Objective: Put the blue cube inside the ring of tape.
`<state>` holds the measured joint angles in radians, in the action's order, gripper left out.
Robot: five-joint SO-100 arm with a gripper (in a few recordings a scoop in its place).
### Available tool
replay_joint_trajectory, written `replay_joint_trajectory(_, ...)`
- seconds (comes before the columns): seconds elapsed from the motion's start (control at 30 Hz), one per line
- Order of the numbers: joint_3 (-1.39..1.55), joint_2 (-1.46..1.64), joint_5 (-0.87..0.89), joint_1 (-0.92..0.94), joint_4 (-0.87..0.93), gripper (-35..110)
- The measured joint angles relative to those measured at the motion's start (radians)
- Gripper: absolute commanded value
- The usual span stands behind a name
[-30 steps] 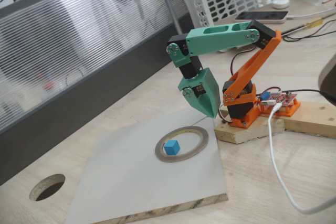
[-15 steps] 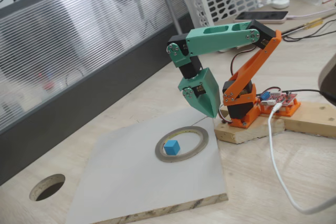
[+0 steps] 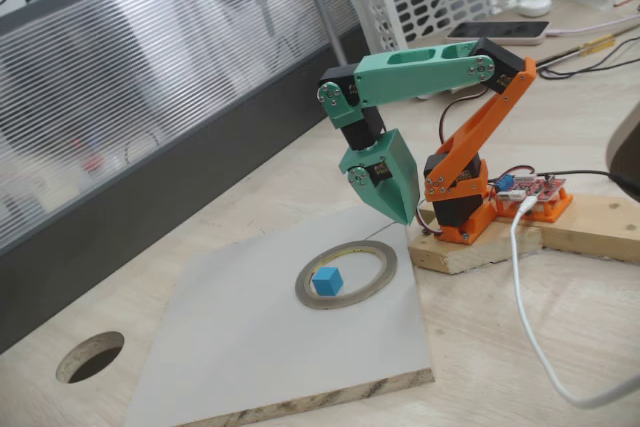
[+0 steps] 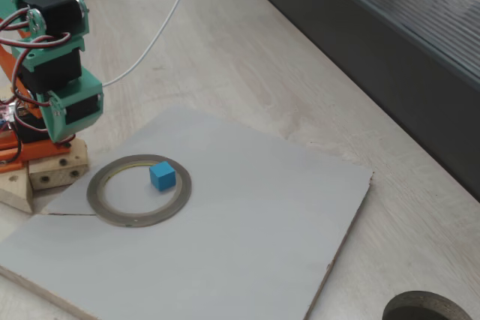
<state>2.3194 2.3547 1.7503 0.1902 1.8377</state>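
The blue cube (image 3: 327, 281) (image 4: 162, 175) rests flat on the grey board inside the ring of tape (image 3: 302, 290) (image 4: 139, 220), toward the ring's left side in a fixed view and free of the band. My green gripper (image 3: 403, 215) (image 4: 64, 137) hangs point-down above the board's edge beside the arm's base. It is well clear of the ring, shut, with nothing held between its fingers.
The grey board (image 3: 250, 347) (image 4: 247, 222) lies on a pale wooden table. A dark round hole (image 3: 90, 357) (image 4: 427, 309) is cut into the table beyond the board. The orange arm base sits on wooden blocks (image 3: 470, 247), with a white cable (image 3: 525, 317) beside it.
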Motion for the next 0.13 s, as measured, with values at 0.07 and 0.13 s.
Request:
replay_joint_trajectory(0.07, 0.000, 0.000, 0.000, 0.000, 0.000, 0)
replay_joint_trajectory(0.13, 0.000, 0.000, 0.000, 0.000, 0.000, 0)
